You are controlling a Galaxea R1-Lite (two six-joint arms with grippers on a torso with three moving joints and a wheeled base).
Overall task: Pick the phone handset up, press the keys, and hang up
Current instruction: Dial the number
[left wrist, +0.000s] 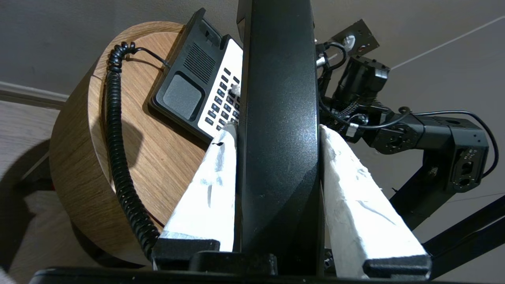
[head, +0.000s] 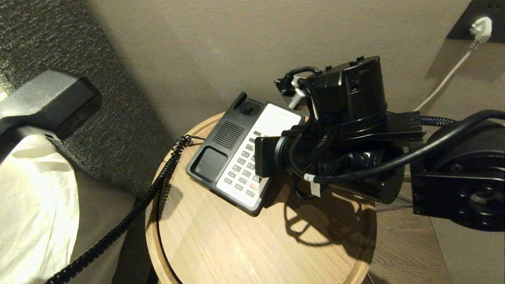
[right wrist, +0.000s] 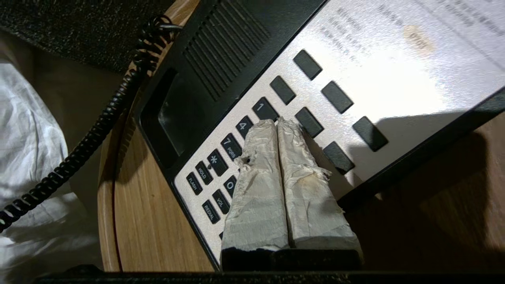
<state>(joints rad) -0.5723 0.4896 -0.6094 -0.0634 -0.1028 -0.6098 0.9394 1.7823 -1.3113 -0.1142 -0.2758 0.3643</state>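
Key-pressing step: right pincer [right wrist: 277,122], closed and empty, is touching keypad [right wrist: 252,157]; left pincer [left wrist: 276,130] is gripping phone handset [left wrist: 278,118] beyond table's edge. Next: hanging up onto cradle.

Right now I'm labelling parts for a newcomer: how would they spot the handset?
Start at the round wooden table with the phone base on it. A coiled cord runs off the table's left edge toward the bed. It leads up to the handset, a long matte-black bar clamped between the left gripper's white-wrapped fingers, off the base's empty cradle.
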